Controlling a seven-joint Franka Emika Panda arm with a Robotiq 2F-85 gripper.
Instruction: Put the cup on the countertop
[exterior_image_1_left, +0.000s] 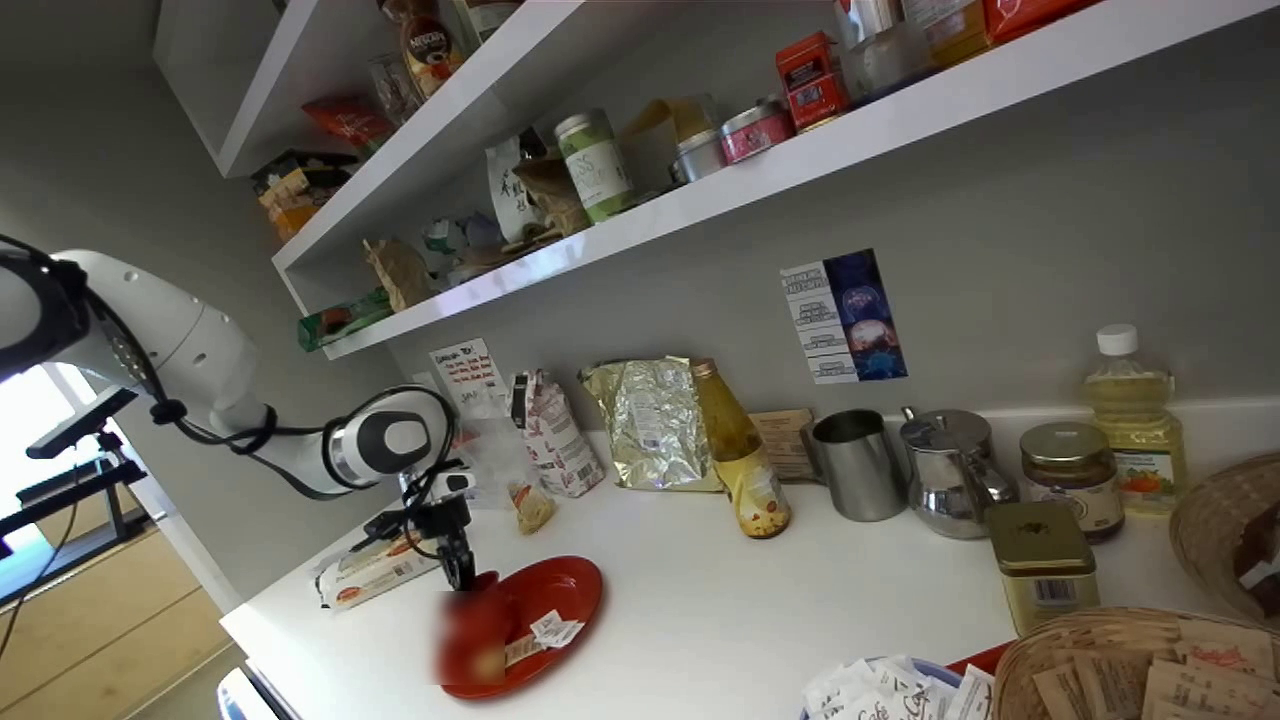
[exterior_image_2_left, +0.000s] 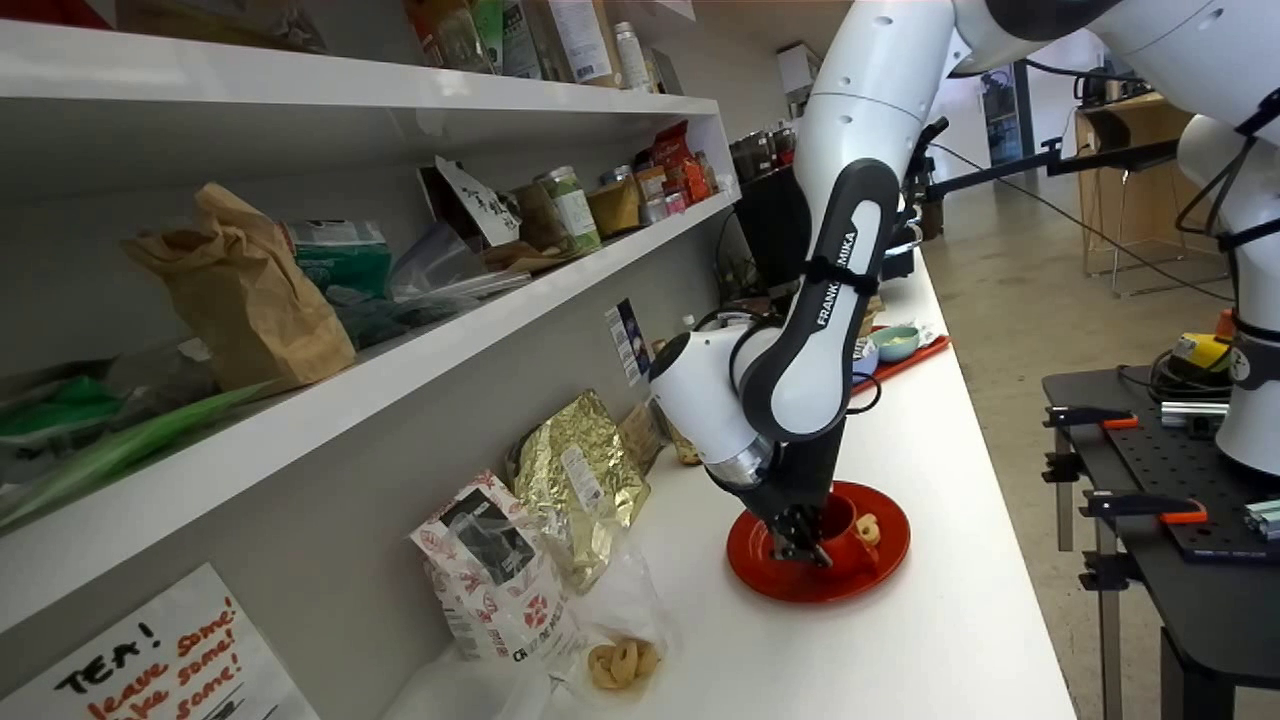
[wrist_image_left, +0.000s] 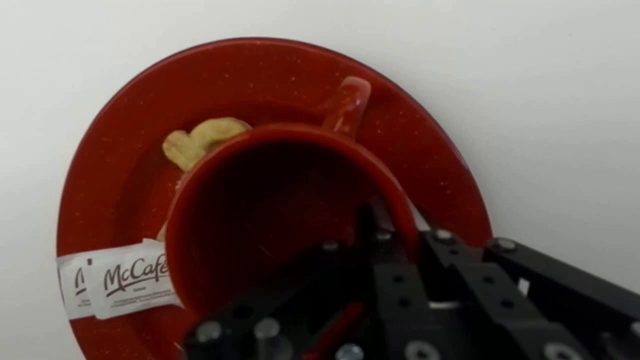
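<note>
Biggest of all, the countertop (exterior_image_2_left: 950, 640), long, flat and white. Then the robot arm (exterior_image_2_left: 865, 120), bent down from above, the only arm here, so no picking between two. Next the round red plate (wrist_image_left: 280, 65), lying flat, with white countertop on every side. Above it the gripper (wrist_image_left: 400, 220), pointing down and, going by the wrist view, squeezing the side of the cup (wrist_image_left: 280, 210): one finger (wrist_image_left: 398, 290) inside, the other outside, the rim in between. So likely no reaching to do, just lifting and carrying. Cup over the plate, open end up, not on the countertop yet. Round, so no long way to it, with nearly all of it off on the inside finger's side. No telling about the bottom: touching the plate, or just above. Best to go up first, then sideways past the plate edge, then down gently, minding a tip from such a one-sided hold. Smaller, the handle (wrist_image_left: 347, 107), farther round the rim and poking away from the gripper. Smallest, white paper packets (wrist_image_left: 130, 280) and a pale bit of food (wrist_image_left: 210, 135) on the plate, maybe easy to bump.
</note>
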